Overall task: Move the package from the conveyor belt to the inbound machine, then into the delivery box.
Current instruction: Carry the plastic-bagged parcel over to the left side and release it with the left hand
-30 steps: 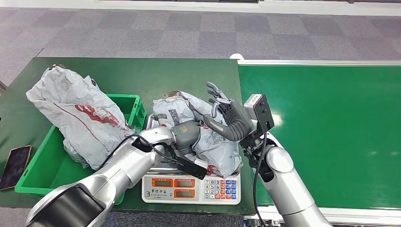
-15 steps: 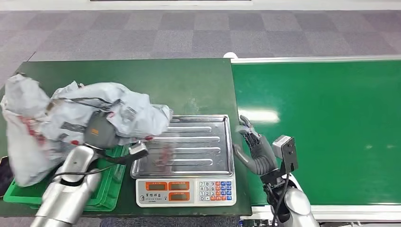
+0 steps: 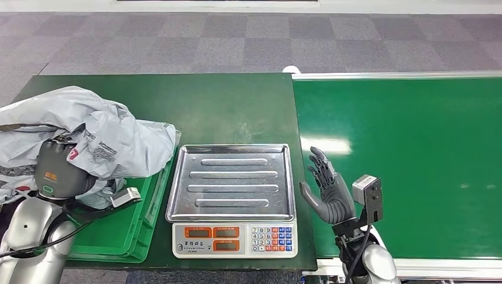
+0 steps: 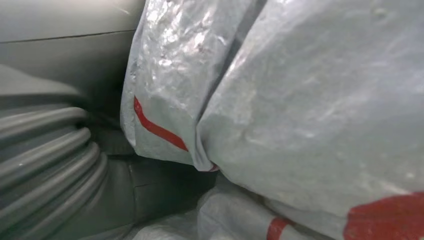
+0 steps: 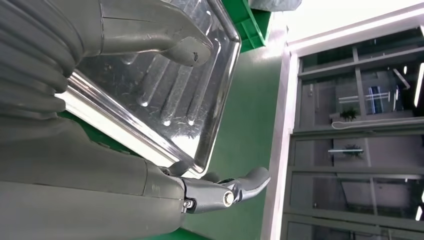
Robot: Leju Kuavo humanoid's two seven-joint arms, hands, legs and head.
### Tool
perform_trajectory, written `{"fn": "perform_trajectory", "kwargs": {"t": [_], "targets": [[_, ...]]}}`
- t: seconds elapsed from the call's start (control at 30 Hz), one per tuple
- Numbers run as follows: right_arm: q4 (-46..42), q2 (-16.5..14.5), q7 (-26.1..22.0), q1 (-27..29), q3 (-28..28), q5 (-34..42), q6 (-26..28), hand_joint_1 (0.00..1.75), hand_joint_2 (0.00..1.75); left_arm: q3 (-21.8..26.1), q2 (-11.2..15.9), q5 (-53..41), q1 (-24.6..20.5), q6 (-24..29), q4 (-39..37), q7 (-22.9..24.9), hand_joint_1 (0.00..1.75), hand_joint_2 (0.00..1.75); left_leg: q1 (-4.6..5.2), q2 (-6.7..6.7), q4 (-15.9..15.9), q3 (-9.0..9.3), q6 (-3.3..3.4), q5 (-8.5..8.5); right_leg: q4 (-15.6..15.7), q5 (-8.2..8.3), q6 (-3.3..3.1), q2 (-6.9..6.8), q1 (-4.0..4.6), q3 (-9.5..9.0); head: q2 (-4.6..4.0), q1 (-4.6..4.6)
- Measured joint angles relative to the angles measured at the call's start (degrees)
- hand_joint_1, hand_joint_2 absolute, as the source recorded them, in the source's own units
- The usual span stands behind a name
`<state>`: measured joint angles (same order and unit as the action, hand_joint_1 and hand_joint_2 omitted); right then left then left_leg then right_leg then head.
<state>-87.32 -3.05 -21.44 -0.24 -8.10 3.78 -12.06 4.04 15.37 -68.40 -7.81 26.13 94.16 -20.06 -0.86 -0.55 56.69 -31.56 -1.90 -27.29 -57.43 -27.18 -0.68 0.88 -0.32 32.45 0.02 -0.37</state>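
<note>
Steel tray of the scale [image 3: 231,182] is lying bare | right hand [image 3: 327,189] is hovering beside it, fingers spread, holding nothing | left hand [image 3: 59,171] is gripping the grey package [image 3: 112,139] over the green box [image 3: 127,222] | conveyor belt [image 3: 414,148] is lying beyond.

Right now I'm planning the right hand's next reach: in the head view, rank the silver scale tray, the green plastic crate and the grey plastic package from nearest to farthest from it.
From the right hand:
1. Silver scale tray, just to its left.
2. Green plastic crate, beyond the tray's left edge.
3. Grey plastic package, farthest left, over the crate, held by the left hand.
</note>
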Motion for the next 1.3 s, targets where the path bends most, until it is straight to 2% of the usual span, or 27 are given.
{"fn": "perform_trajectory", "kwargs": {"t": [0.07,0.2,0.3,0.4,0.87,1.3], "targets": [[-0.03,-0.02,0.09,0.01,0.02,0.16,-0.01,0.00,1.75,0.22,0.23,0.34,0.25,-1.57,0.68,0.61,1.75,1.75,0.00,0.02,0.01,0.00,0.00,0.00,0.00,0.00,0.00,-0.02,0.00,0.00,0.00,0.00],[-0.42,-0.03,0.24,0.30,0.25,0.32,-0.14,0.00,1.75,0.82,1.14,2.50,0.46,-11.38,0.94,2.83,0.00,1.75,0.00,0.02,0.01,0.00,0.00,0.00,0.00,0.00,0.00,-0.02,0.00,0.01,0.00,0.00],[-0.63,-0.03,0.24,0.55,0.67,0.31,-0.30,0.00,1.75,1.29,1.85,6.21,0.59,-16.72,0.50,2.21,0.00,1.75,-0.01,0.02,0.01,0.00,0.00,0.00,0.00,0.00,0.00,-0.02,0.01,0.01,0.00,0.00],[-0.91,-0.03,0.25,0.98,0.88,0.31,-0.35,0.00,1.75,1.69,2.25,8.26,0.94,-18.40,-0.01,1.45,0.00,1.75,-0.01,0.02,0.01,-0.01,0.00,0.00,0.00,0.00,0.00,-0.02,0.01,0.01,0.00,0.00],[-1.95,-0.93,0.78,1.41,0.91,-0.24,-0.52,0.00,1.75,1.83,3.31,6.59,1.23,-18.39,-2.69,2.44,0.00,1.75,-0.01,0.03,0.01,0.00,-0.01,0.02,0.00,0.00,0.00,-0.02,0.01,0.01,0.00,0.00],[-1.97,-1.47,1.45,1.34,1.00,-0.67,-0.35,0.00,1.75,2.40,4.56,-0.28,-0.74,-18.05,-6.47,9.42,0.00,1.75,-0.01,0.04,0.01,-0.01,-0.02,0.02,0.00,0.00,0.00,-0.02,0.01,0.02,0.00,-0.01]]}}
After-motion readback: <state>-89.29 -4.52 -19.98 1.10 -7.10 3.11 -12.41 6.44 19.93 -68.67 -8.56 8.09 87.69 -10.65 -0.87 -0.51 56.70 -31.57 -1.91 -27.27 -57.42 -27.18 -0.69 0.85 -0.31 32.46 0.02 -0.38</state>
